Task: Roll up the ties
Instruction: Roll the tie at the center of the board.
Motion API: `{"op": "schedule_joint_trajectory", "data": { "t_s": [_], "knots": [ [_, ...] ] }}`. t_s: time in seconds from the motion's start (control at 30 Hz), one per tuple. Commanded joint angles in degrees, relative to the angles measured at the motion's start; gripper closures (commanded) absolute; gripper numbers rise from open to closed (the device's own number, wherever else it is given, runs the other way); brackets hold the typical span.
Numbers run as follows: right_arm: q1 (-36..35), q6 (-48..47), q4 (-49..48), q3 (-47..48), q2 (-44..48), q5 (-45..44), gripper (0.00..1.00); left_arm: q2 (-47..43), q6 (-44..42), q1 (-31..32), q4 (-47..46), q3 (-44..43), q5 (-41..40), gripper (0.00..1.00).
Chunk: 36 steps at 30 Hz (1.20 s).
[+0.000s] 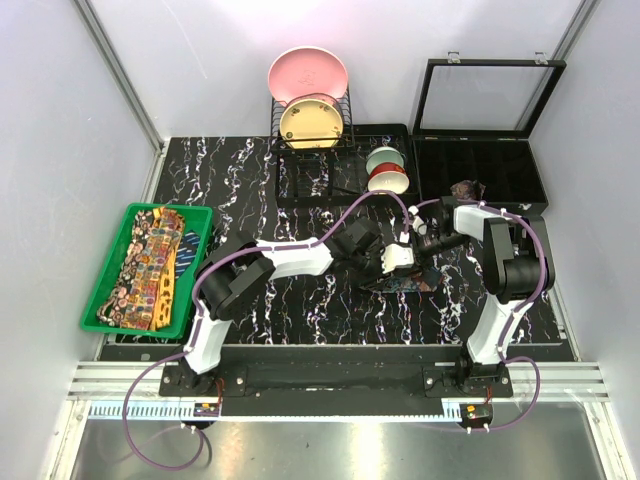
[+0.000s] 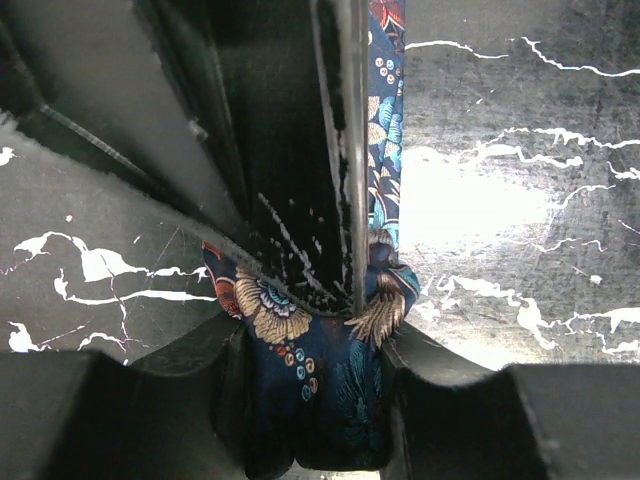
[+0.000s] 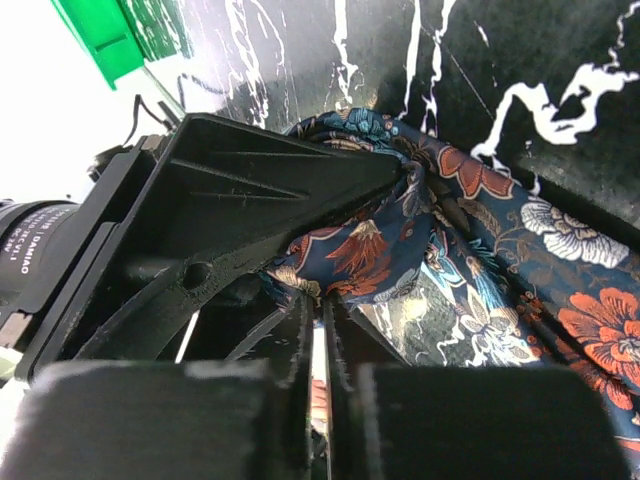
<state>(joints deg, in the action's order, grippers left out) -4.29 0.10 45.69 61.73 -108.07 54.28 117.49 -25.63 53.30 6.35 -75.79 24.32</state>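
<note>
Progress entry for your run: one tie is finished, a brownish rolled coil [image 1: 465, 188] sitting in a front compartment of the open black compartment case [image 1: 530, 188]; one dark blue floral tie [image 3: 470, 260] is in hand at mid-table [image 1: 300, 310], its end bunched into a loose start of a roll and the rest lying flat on the marble top, so in your reckoning this one is barely begun. Your left gripper [image 2: 318, 370] stands partly closed with that tie's bunched end clamped between its fingers. Your right gripper [image 3: 318, 330] has its jaws drawn to a thin slit right against the bunch; whether it pinches fabric you cannot tell. Left to do: the green basket [image 1: 100, 290] holds a yellow-orange paisley tie [image 1: 150, 265] and a dark blue tie [image 1: 185, 250], at least two, exact number not readable. Other stock: one pink plate [image 1: 307, 72], one yellow plate [image 1: 308, 122], two bowls [image 1: 386, 170], one dish rack [image 1: 346, 128]
</note>
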Motion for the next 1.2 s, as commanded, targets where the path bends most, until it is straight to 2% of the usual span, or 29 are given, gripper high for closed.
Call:
{"op": "schedule_joint_trajectory", "data": {
  "t_s": [0.0, 0.03, 0.23, 0.4, 0.73, 1.03, 1.17],
  "knots": [
    [-0.8, -0.4, -1.1, 0.1, -0.6, -4.9, 1.00, 1.7, -0.3, 0.2, 3.1, -0.5, -1.9, 0.64],
    [-0.9, -0.4, -1.0, 0.0, -0.3, -5.7, 1.00, 1.5, -0.2, 0.2, 3.0, -0.4, -1.8, 0.63],
    [-0.5, 3.4, 0.1, -0.5, 0.7, -12.1, 1.00, -1.5, 1.2, 0.2, 1.2, 0.1, -1.6, 0.41],
    [-0.1, 4.7, 0.9, 0.5, -0.3, -16.5, 1.00, -2.9, 4.0, 0.2, -0.8, -1.2, 0.1, 0.32],
    [0.8, 5.1, 4.6, 3.4, -1.4, -23.2, 1.00, -3.1, 6.3, 0.5, -3.8, -3.1, 1.9, 0.24],
    [1.0, 5.6, 7.0, 6.5, -4.1, -27.2, 1.00, -1.7, 4.1, 0.8, -7.7, -4.0, 4.2, 0.19],
    [1.1, 5.3, 7.7, 6.9, -5.5, -28.4, 1.00, 0.6, 2.7, 1.1, -9.1, -5.1, 5.6, 0.21]
  ]
}}
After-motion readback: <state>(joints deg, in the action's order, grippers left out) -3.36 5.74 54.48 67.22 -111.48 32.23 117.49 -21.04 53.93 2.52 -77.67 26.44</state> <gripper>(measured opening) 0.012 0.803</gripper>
